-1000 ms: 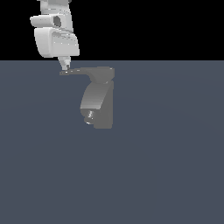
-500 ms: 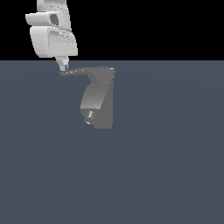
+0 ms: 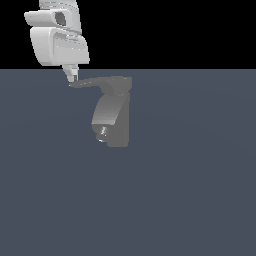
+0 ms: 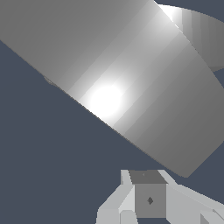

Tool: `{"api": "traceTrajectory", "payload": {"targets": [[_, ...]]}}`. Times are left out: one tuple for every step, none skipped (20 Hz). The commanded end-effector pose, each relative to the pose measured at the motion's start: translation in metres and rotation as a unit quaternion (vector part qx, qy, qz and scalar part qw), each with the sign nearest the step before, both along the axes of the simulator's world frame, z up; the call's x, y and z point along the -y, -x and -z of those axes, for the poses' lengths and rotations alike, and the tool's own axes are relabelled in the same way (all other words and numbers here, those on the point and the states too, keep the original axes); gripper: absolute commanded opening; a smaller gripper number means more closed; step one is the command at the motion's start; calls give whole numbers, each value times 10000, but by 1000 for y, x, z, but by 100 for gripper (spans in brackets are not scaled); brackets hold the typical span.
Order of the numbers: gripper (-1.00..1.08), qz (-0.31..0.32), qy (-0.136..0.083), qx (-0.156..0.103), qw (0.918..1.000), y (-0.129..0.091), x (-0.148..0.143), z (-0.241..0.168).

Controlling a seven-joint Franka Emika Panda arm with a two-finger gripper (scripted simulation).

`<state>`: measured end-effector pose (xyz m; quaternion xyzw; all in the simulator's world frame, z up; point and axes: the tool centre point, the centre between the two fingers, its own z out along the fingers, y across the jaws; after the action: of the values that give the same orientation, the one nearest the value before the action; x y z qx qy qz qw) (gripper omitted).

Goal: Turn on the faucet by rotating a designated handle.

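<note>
The grey faucet (image 3: 118,131) stands upright in the middle of the exterior view, its lighter spout (image 3: 107,111) curving down to a shiny nozzle (image 3: 102,134). The thin flat handle (image 3: 94,82) sticks out from its top toward the exterior view's left. My gripper (image 3: 72,75) hangs from the white arm, its narrow tip touching the handle's pointed end, fingers together and holding nothing. In the wrist view a broad grey surface (image 4: 131,78) of the faucet fills most of the picture, very close, with my gripper (image 4: 148,199) just beside it.
A flat dark blue-grey floor (image 3: 190,190) spreads around the faucet. The bulky white arm link (image 3: 56,40) hangs above the handle's tip against a black background.
The arm's white body has drifted slightly toward the exterior view's left. The fingertip stays at the handle's end, and the handle has barely shifted.
</note>
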<state>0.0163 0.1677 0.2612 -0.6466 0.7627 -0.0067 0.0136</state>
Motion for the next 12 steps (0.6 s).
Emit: {"api": "traceTrajectory", "payload": {"targets": [[-100, 73, 26, -62, 10000, 8, 12, 5], [-100, 79, 27, -65, 9999, 10, 13, 6], [-100, 85, 27, -69, 9999, 13, 15, 6], [-100, 91, 27, -72, 9999, 16, 16, 6], [-100, 97, 28, -75, 9999, 19, 17, 7], [-100, 103, 28, -79, 9999, 21, 19, 7], [-100, 108, 28, -82, 9999, 24, 20, 7], [-100, 115, 29, -86, 9999, 27, 21, 8], [-100, 121, 29, -89, 9999, 30, 23, 8], [-100, 127, 29, -93, 9999, 32, 24, 8], [-100, 133, 30, -97, 9999, 35, 26, 9], [-100, 139, 30, -100, 9998, 38, 27, 9]]}}
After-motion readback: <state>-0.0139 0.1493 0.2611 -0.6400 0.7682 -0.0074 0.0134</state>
